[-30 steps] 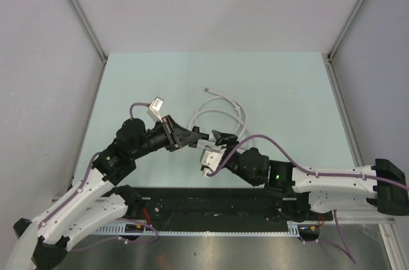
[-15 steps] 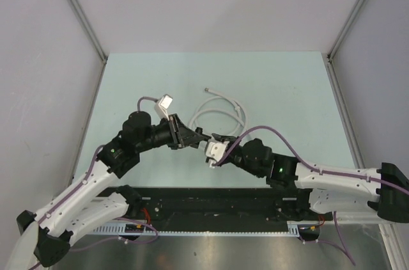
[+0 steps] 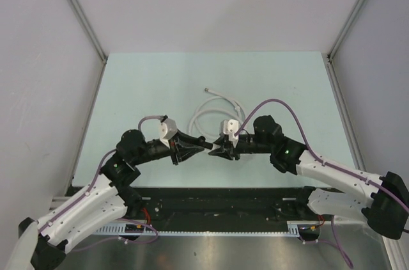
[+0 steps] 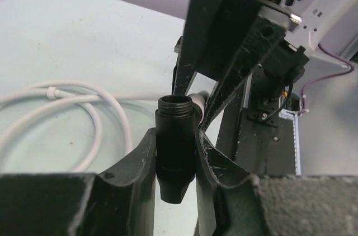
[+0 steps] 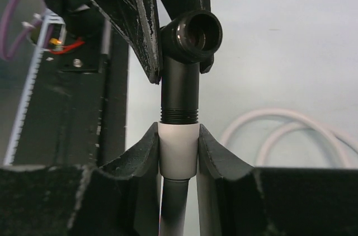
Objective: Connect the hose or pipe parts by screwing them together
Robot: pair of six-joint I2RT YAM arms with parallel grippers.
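My left gripper (image 3: 202, 147) is shut on a short black fitting (image 4: 175, 152) whose threaded end points away from the wrist. Facing it tip to tip, my right gripper (image 3: 216, 150) is shut on a white collar fitting (image 5: 178, 149) with a dark tube running back between its fingers. The black fitting's (image 5: 179, 93) threads sit right against the collar's rim. Both are held above the table near its front middle. Behind them lies the coiled white hose (image 3: 220, 111), with one free end (image 3: 207, 90) further back. The hose also shows in the wrist views (image 4: 84, 99) (image 5: 291, 121).
The pale green table (image 3: 147, 84) is bounded by grey walls and slanted metal frame posts (image 3: 80, 11). A black base rail (image 3: 211, 203) with cabling runs along the near edge. Purple cables (image 3: 281, 105) arch over both wrists.
My right arm swung back and right, turning to face the left gripper, and its jaws narrowed onto the white collar. The left gripper shifted toward the near edge, still holding the black fitting.
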